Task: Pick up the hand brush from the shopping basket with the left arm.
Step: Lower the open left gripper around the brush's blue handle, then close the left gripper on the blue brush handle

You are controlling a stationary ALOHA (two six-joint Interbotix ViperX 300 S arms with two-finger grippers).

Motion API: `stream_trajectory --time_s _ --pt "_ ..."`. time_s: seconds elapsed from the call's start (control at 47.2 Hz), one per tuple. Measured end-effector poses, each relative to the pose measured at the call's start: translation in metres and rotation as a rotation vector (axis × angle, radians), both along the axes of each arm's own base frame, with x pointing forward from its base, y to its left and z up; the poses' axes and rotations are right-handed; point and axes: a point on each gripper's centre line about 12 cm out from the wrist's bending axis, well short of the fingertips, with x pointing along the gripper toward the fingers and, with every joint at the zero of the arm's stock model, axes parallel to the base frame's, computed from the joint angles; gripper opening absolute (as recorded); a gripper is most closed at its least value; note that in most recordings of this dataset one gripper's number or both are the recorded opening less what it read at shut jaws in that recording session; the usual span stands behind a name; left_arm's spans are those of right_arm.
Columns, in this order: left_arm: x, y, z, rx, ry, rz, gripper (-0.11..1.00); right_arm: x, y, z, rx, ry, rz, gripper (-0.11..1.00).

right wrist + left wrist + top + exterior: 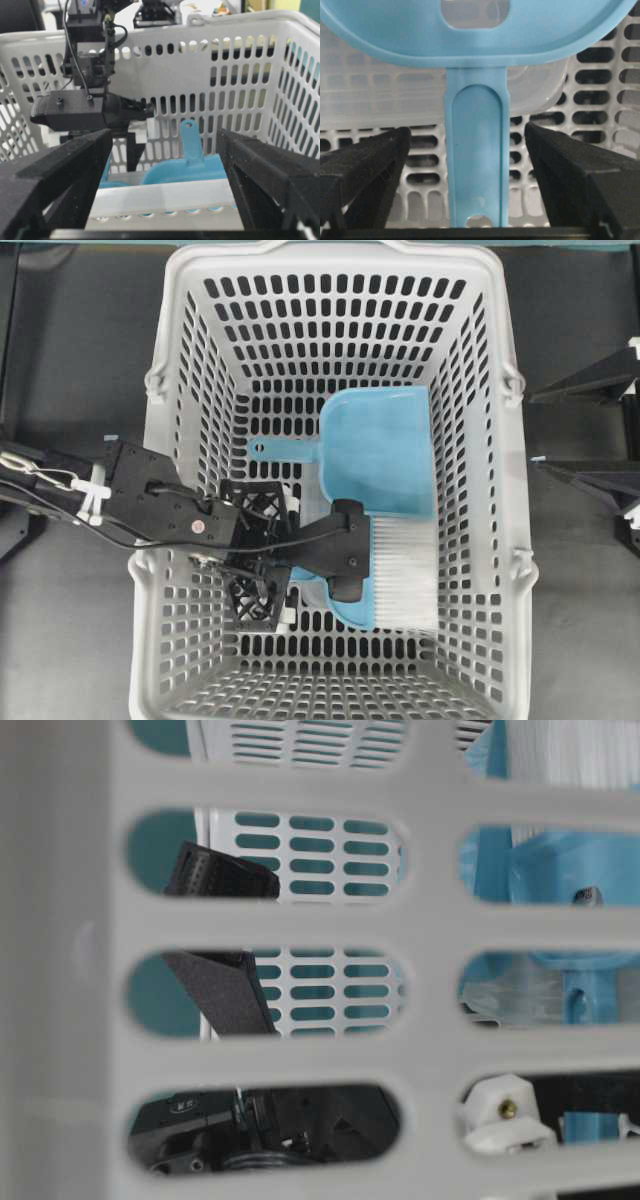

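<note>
Two jaws: on the left gripper (477,165) they stand wide apart, one black pad each side of the brush handle, nothing touching it yet as far as I can see.
Between the jaws: the thin blue handle of the hand brush (477,165) runs dead centre through the gap, hanging hole at the near end, right by the gripper's base.
Long axis: handle points straight away from the wrist toward the rounded body, so the jaws close across it, not along it. Looks like a good line-up to me.
Brush from above: the hand brush (400,575) lies on the basket floor with its white bristles fanned out to the right of the overhead view, body partly hidden under the left gripper (262,553).
Neighbour: the dustpan (385,450) sits just beside the brush, further up the overhead view; its own handle pokes left, so don't mix the two handles up.
Container: the shopping basket (170,490) holds all of it, and the left arm reaches in over its left wall.
Other arm: the right gripper (162,170) is outside at the far side, jaws spread too, holding nothing.
Nearer arm: left, by a mile.
My guess at the step: squeeze on the handle, then lift.
</note>
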Motion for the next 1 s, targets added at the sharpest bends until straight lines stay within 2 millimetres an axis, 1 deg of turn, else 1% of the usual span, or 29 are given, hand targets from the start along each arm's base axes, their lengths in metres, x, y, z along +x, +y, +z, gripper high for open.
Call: stream_trajectory --time_s 0.042,0.106,0.148,0.254,0.276,0.297,0.339,0.869,0.997 --pt "0.0003 -0.0002 0.0005 -0.002 -0.001 0.001 0.83 -0.0001 0.0 -0.0006 0.0 0.002 0.0 0.8" --pt "0.0005 -0.0001 0.0012 -0.001 -0.004 0.0 0.72 -0.0001 0.0 -0.0006 0.0 0.002 0.0 0.8" --pt "0.0005 -0.0001 0.0002 -0.001 -0.004 0.0 0.62 -0.0001 0.0 -0.0006 0.0 0.002 0.0 0.8" --pt "0.0014 -0.0004 0.0008 -0.003 -0.017 -0.002 0.3 -0.0001 0.0 -0.0008 0.0 0.003 0.0 0.8" --pt "0.0012 -0.0003 -0.0002 -0.001 -0.015 -0.006 0.26 -0.0001 0.0 -0.0008 0.0 0.003 0.0 0.8" --pt "0.0019 -0.0006 0.0004 -0.004 -0.019 -0.006 0.24 -0.0001 0.0 -0.0008 0.0 0.003 0.0 0.8" --pt "0.0025 -0.0006 0.0006 -0.002 -0.024 -0.011 0.25 -0.0001 0.0 -0.0012 0.0 0.006 0.0 0.8" --pt "0.0003 -0.0008 -0.0015 0.001 -0.02 -0.019 0.26 -0.0002 0.0001 -0.0041 -0.001 0.026 0.001 0.8" --pt "0.0007 -0.0022 0.0014 0.0 -0.028 -0.023 0.25 -0.0002 0.0001 -0.0043 0.001 0.028 0.0 0.8"
